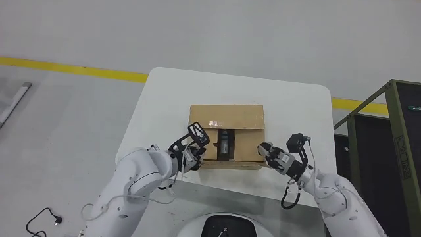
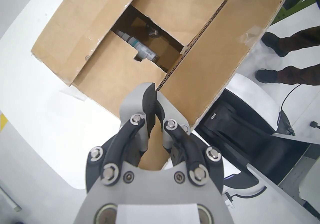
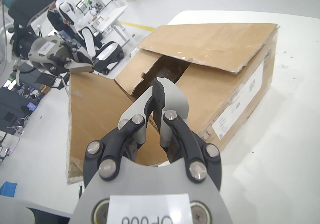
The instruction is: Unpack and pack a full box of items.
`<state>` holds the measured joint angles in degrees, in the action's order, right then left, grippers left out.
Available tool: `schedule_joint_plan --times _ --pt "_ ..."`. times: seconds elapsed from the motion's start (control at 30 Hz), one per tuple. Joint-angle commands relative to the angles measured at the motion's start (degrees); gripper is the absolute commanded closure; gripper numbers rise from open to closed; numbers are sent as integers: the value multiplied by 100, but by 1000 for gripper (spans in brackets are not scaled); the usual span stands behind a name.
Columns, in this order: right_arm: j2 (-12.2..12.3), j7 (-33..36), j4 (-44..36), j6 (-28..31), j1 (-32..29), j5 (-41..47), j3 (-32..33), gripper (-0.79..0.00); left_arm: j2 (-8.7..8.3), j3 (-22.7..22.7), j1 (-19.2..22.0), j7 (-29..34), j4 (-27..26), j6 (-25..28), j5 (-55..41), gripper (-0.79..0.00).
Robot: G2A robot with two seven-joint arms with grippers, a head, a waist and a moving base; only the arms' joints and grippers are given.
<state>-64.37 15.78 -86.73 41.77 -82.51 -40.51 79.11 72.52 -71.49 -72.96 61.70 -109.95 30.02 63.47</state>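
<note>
Two grippers are at one cardboard box (image 1: 227,115) in the middle of a white table (image 1: 171,99). The left gripper (image 2: 153,96) and the right gripper (image 3: 157,100) are each at an opposite end of its raised near flap (image 2: 220,55). A bottle (image 2: 140,47) lies inside (glimpsed through the gap between flaps).

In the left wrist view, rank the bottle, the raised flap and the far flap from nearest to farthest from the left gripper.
1. raised flap, next to the left gripper.
2. bottle, inside the box.
3. far flap, opposite side.
</note>
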Motion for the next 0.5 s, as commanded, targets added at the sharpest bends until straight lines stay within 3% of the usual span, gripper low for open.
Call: schedule_joint_plan --times 0.0,0.47 --pt "10 115 29 101 17 -52 -52 0 -12 -33 44 -66 28 -110 12 -785" --pt "59 281 158 498 55 -554 -308 0 -52 -75 138 -694 130 -698 -80 -785"
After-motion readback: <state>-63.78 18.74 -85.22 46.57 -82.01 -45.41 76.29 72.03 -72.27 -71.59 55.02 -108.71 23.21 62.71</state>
